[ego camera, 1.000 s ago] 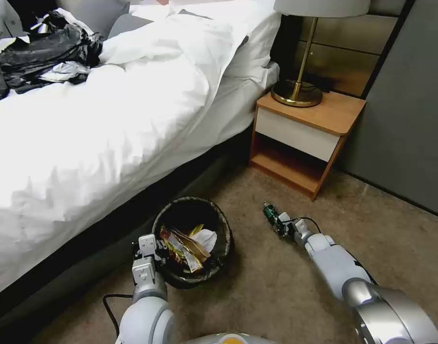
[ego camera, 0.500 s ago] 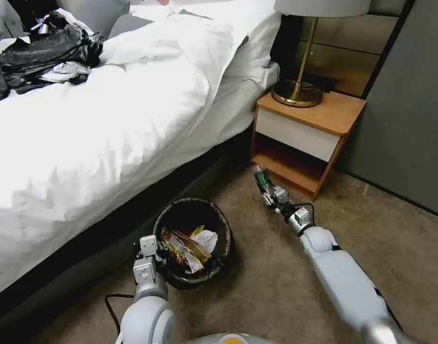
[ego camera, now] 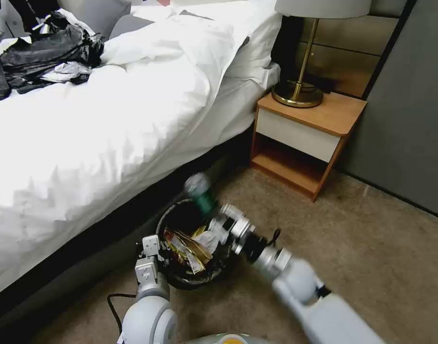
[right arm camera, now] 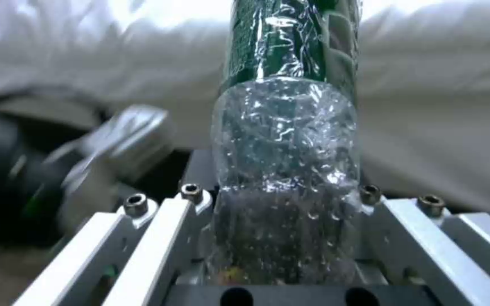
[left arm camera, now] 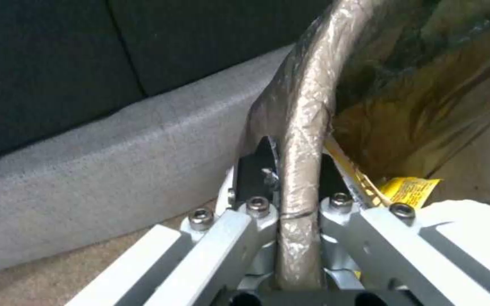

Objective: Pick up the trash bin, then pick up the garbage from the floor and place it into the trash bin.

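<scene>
The trash bin [ego camera: 167, 216], round and lined with a dark bag, is beside the bed, with my left gripper [ego camera: 152, 247] shut on its left rim. In the left wrist view the bag-covered rim [left arm camera: 300, 119] runs between the left gripper's [left arm camera: 288, 172] pads. Garbage [ego camera: 189, 246] lies inside: red and yellow wrappers and white tissue. My right gripper [ego camera: 218, 218] is shut on a crushed clear plastic bottle with a green label [ego camera: 200, 189], held over the bin's far rim. The right wrist view shows the bottle [right arm camera: 287, 140] clamped upright in the right gripper [right arm camera: 282, 193].
The white bed [ego camera: 109, 124] with its dark base borders the bin on the left. A wooden nightstand [ego camera: 304, 138] with a brass lamp [ego camera: 297, 93] stands at the back right against a grey wall. Open carpet [ego camera: 371, 239] lies to the right.
My right arm has swung left with the bottle, from in front of the nightstand to above the trash bin. The left gripper and the bin have stayed put.
</scene>
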